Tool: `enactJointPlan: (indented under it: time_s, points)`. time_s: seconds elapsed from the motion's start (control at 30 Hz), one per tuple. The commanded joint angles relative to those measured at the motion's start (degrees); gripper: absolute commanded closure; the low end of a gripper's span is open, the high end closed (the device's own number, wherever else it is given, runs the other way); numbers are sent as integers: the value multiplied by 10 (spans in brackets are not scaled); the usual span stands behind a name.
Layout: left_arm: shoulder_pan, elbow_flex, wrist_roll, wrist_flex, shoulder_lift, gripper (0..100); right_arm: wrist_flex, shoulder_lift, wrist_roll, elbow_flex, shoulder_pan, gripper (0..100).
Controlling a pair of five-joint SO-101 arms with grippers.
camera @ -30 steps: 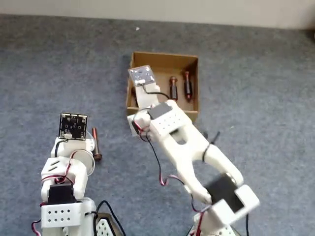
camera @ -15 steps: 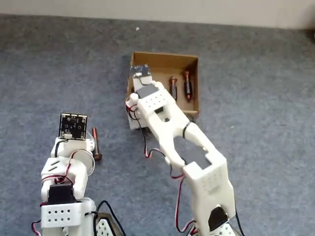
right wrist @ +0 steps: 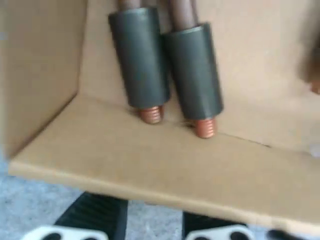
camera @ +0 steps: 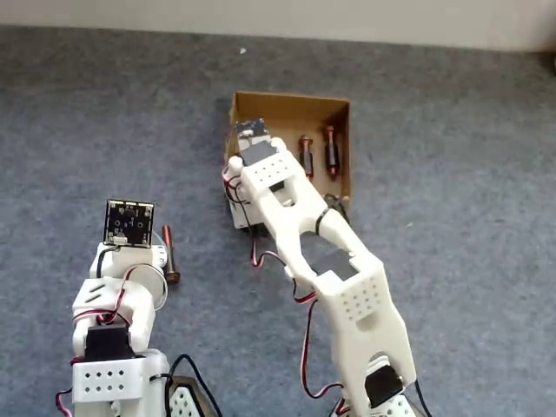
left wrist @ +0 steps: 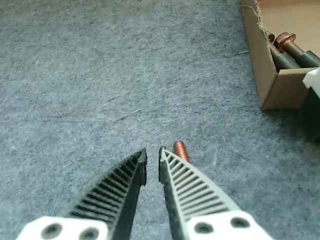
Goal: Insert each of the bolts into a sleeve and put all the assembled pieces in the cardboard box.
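1. Presently, cardboard box [camera: 291, 97]: upper centre of the high view, open at the top, standing on the grey carpet [camera: 452, 191].
2. Assembled pieces, four: two lie side by side in the right half of the box as the high view shows it, two more in the left half. The right wrist view shows the dark sleeves [right wrist: 140, 55] of the two in the left half close together. A copper threaded end sticks out of each, near a wall of the box.
3. Bolt [camera: 168, 254], loose and without a sleeve: on the carpet at the lower left of the high view, just beside the left arm [camera: 117, 304] and well apart from the box.
4. Left gripper [left wrist: 152, 160]: low over the carpet, its two halves drawn almost together with only a thin slit between them and nothing held. The bolt's threaded end [left wrist: 181, 151] lies just beside one fingertip.
5. Right gripper [camera: 250, 148]: at the left part of the box in the high view, with the right arm [camera: 347, 287] running up to it from the lower right of the frame. Whether it is apart or together cannot be told.
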Motion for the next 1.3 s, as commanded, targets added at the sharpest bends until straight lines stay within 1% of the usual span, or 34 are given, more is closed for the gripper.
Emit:
enactJointPlan:
  time_s: [0.0,0.13,0.27,0.4,0.53,0.67,0.87,0.9,0.97,1.03,1.07,1.27]
  points:
    - [-8,-5,-6,-12,-6,934,47,-8,0,-49,0,985]
    - [-8,-5,-7,-12,-6,935,122,-51,0,-73,-2,988]
    - [-18,-5,-7,-12,-6,934,153,-131,0,-67,0,991]
    - [-32,-6,-6,-12,-6,934,167,-218,-1,-10,-2,991]
    - [-32,-6,-6,-12,-6,934,145,-315,-4,103,-3,991]
    - [-32,-5,-8,-11,-6,934,67,-432,-5,261,0,991]
    - [-30,-10,-9,-8,-5,932,-165,-619,-2,530,24,992]
    - [-31,-13,-9,0,-5,923,-201,-645,-2,565,31,992]
    - [-33,-38,-10,39,-3,860,-265,-687,-1,632,41,992]
    - [-39,-64,-31,86,-2,800,-306,-710,-1,680,50,992]
    - [-42,-74,-40,103,-1,790,-319,-715,-1,698,54,992]
    - [-41,-126,-91,156,1,786,-385,-699,-5,725,95,992]
